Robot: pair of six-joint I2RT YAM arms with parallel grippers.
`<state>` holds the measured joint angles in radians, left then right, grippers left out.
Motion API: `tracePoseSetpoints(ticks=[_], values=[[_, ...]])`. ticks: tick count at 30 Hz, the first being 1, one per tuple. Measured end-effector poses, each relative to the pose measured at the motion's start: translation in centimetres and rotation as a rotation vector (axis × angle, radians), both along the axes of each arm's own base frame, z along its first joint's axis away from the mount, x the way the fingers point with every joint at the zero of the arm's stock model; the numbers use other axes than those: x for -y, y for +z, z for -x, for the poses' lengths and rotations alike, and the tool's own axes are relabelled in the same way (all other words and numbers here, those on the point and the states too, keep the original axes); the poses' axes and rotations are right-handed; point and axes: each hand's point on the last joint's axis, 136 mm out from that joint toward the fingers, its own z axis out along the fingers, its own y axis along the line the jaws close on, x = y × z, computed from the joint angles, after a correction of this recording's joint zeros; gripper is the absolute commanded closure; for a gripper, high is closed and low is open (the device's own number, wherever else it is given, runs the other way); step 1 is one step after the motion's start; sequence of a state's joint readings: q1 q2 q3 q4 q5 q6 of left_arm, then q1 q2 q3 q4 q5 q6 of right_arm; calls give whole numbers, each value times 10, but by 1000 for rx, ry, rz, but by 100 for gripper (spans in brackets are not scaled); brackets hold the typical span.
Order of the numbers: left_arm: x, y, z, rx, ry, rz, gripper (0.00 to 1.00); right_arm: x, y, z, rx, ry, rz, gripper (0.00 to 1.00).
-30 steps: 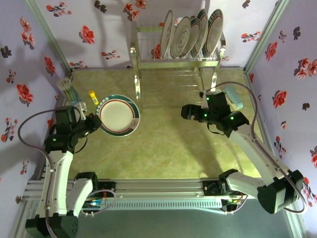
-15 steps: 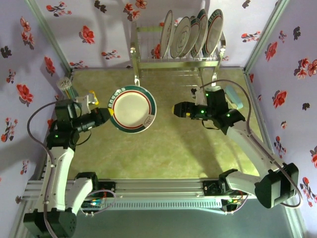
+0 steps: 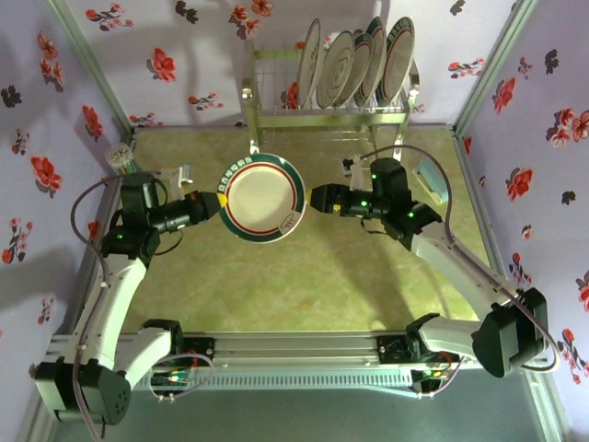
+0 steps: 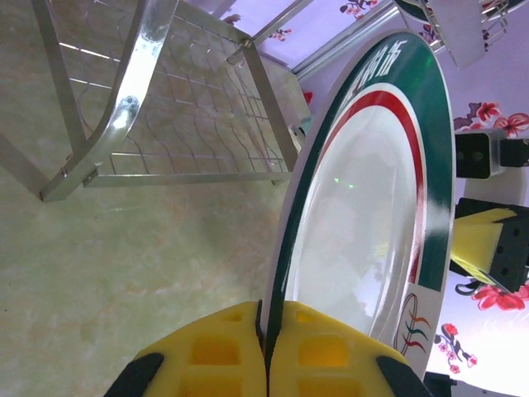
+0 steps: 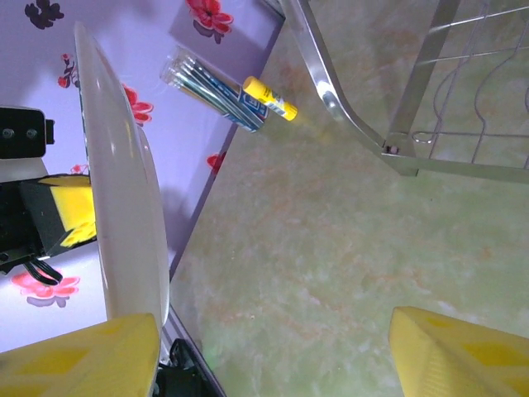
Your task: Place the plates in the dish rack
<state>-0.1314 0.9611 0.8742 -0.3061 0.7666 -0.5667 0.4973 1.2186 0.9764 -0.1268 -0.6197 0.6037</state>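
1. While the left gripper [image 3: 212,203] clamps one rim of a green-and-red banded plate [image 3: 262,198], that plate hangs tilted above the table [image 3: 304,276], short of the dish rack [image 3: 322,112].
2. At its opposite rim the right gripper [image 3: 317,198] waits with jaws spread, holding nothing.
3. Up in the rack five plates [image 3: 339,66], by my count, already stand on edge; this one looks last.
4. A second ago the plate was farther left; both arms have since closed in toward centre.

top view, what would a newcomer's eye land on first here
A green-and-red rimmed plate held in mid-air at the centre, its rim pinched by the left gripper, with the open right gripper facing its other side. Behind it, a row of plates stands in the dish rack by the far wall.
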Motion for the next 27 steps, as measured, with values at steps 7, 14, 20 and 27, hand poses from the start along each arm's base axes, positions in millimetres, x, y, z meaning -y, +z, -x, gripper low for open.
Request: tracePoseSetpoints(ticks=[7,14,20,27], values=[[2,-3,-5,-3,6,-9,100,3,-2,-4,5,-26,19,26],[5,-5,-4,-8,-6,-9,100,10,3,0,16,-15,68,26],[8,-11,-6,-28,-12,-15,100,12,22,6,54,23,53,26],[8,-11,-6,-30,-12,-15,100,11,26,10,54,58,37,27]])
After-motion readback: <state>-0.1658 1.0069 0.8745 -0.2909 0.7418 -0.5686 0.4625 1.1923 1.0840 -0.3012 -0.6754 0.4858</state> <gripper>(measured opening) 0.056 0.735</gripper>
